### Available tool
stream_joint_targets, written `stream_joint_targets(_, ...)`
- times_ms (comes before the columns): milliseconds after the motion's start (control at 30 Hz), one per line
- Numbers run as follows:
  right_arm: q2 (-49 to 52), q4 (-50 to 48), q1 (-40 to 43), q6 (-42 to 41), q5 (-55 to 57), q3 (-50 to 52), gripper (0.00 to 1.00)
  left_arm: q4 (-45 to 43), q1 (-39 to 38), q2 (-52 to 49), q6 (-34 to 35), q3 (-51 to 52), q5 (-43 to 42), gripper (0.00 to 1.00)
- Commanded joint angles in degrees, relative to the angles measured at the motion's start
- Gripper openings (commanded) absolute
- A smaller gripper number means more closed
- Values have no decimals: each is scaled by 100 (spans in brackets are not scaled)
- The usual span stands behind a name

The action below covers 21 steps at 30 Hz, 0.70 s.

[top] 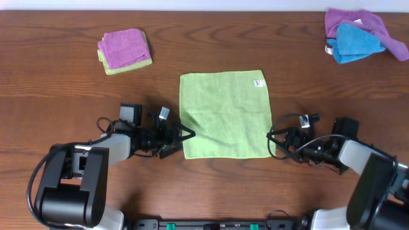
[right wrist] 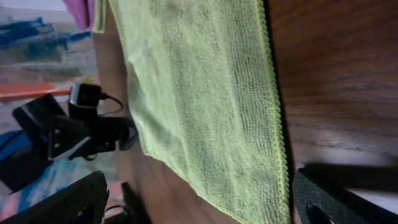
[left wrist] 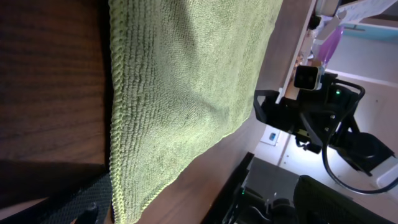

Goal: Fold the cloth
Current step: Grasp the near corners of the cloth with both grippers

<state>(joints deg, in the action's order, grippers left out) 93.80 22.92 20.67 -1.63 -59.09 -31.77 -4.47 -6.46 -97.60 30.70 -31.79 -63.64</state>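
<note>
Cloth (top: 223, 115), lime green: lies flat and unfolded at the centre of the table (top: 64, 89). Near-square, no clear long axis; white tag (top: 259, 82) at the far right corner. Left gripper (top: 186, 135): jaws spread wide, empty, at the cloth's near left edge. Right gripper (top: 273, 139): likewise spread and empty, at the near right edge. Folded purple cloth (top: 124, 46) far left; blue cloth (top: 356, 42) far right.
</note>
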Motion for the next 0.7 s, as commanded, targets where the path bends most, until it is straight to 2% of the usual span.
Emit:
stream_joint_targets(0, 356, -83, -35, 173, 280, 87, 96, 22, 0, -236, 188, 109, 461, 95)
stream_joint_targets(667, 688, -435, -501, 127, -149, 87, 91, -501, -376, -236, 695, 109, 365, 95)
